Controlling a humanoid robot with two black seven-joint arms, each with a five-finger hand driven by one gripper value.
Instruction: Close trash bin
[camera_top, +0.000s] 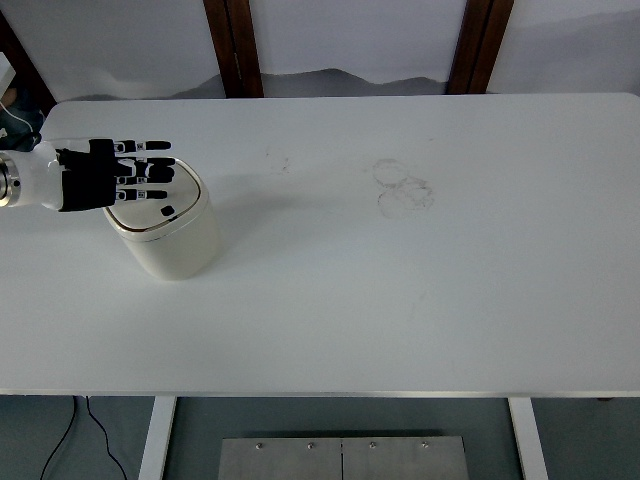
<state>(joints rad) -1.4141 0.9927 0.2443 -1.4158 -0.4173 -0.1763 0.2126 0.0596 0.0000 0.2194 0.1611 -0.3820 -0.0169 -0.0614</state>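
Observation:
A small cream trash bin (172, 240) stands on the white table (400, 300) at the left. Its lid (165, 208), edged with a thin gold rim, lies flat and shut on top. My left hand (130, 175) comes in from the left edge with its black fingers (150, 178) stretched out flat, palm down, resting on or just over the far left part of the lid. It holds nothing. The right arm does not show in the head view.
Faint ring marks (403, 187) and a smudge (276, 160) mark the table's middle and back. Two dark wooden posts (233, 45) stand behind the far edge. A cable (70, 435) hangs below the table at the lower left.

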